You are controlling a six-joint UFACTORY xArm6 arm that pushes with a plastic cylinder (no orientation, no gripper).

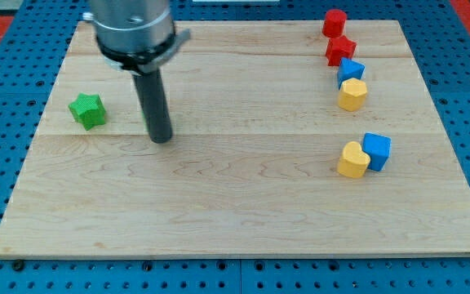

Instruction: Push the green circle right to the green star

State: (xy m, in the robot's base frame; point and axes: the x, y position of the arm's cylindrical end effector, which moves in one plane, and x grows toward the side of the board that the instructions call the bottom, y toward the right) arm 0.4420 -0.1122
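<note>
A green star point(86, 110) lies on the wooden board point(235, 212) at the view's left. My tip point(161, 139) rests on the board to the right of the star, with a clear gap between them. Only a thin edge of the green circle shows, at the rod's left side; the rod and the arm's grey body point(134, 28) may hide part of the board behind them.
At the view's right stand a red block point(334, 22), a red star point(340, 51), a blue block point(350, 70) and a yellow block point(352, 95) in a column. Lower down a yellow heart point(353, 160) touches a blue block point(377, 151).
</note>
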